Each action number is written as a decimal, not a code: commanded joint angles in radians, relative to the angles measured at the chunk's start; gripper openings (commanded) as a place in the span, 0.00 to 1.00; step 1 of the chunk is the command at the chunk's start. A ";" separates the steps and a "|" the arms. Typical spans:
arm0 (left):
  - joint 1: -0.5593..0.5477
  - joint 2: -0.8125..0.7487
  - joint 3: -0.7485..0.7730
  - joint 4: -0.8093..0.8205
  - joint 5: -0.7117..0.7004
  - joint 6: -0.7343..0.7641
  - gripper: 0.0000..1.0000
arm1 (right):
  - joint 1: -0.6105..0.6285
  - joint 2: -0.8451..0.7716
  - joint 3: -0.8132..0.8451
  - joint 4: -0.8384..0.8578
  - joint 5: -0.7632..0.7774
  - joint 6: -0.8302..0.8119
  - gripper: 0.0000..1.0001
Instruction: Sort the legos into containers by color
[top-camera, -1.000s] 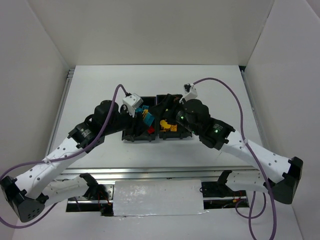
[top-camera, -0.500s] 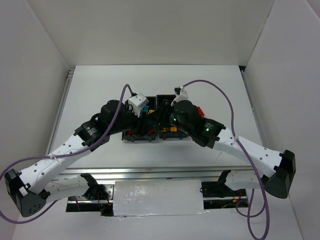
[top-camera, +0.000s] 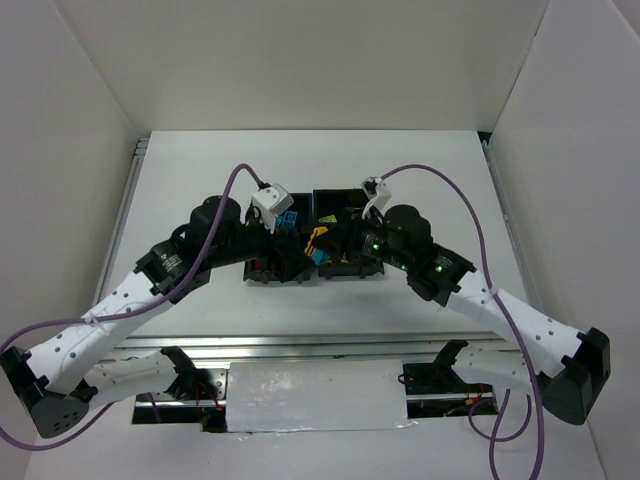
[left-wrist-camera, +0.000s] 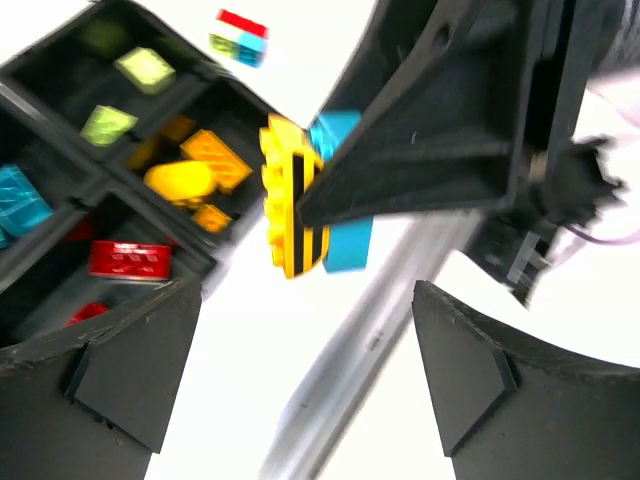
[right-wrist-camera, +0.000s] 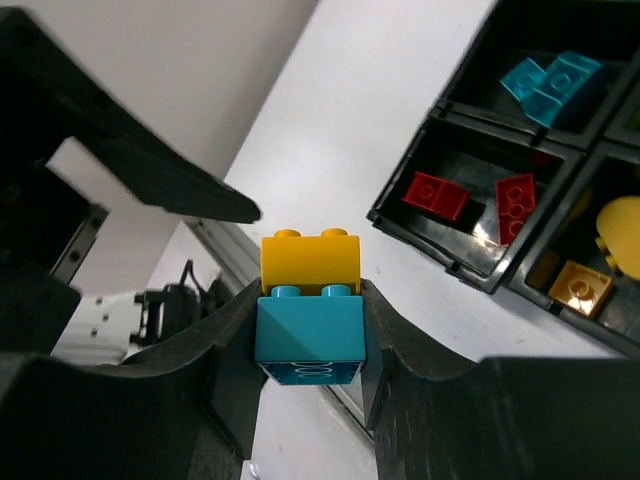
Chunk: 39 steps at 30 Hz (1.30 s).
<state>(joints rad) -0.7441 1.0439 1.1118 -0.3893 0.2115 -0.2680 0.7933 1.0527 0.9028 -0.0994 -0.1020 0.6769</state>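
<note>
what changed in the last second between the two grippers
The right gripper shut on the joined yellow and cyan bricks and drew back rightward; the left gripper opened wide, apparently letting them go. The tray and sorted bricks stayed put.

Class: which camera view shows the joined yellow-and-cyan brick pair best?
The right wrist view. There the brick pair sits sharp and centred in the right gripper, yellow atop cyan, studs visible. In the left wrist view the pair is blurred and partly hidden by that gripper. In the top view it is only small coloured specks.

Yellow brick (right-wrist-camera: 309, 262) sits atop cyan brick (right-wrist-camera: 308, 343); other bricks (right-wrist-camera: 435, 195) in 4 tray compartments (right-wrist-camera: 435, 255).
</note>
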 joint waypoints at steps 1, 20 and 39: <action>-0.005 -0.039 0.014 -0.019 0.139 -0.034 1.00 | -0.016 -0.082 0.002 0.049 -0.206 -0.190 0.00; -0.005 -0.076 -0.092 0.220 0.522 -0.063 0.98 | -0.058 -0.128 -0.059 0.233 -0.640 -0.157 0.00; -0.006 -0.084 -0.081 0.331 0.546 -0.066 0.00 | -0.062 -0.166 -0.090 0.276 -0.729 -0.161 0.48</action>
<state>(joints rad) -0.7437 0.9836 1.0012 -0.1909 0.7307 -0.3656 0.7269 0.9062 0.7956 0.1574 -0.7925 0.5167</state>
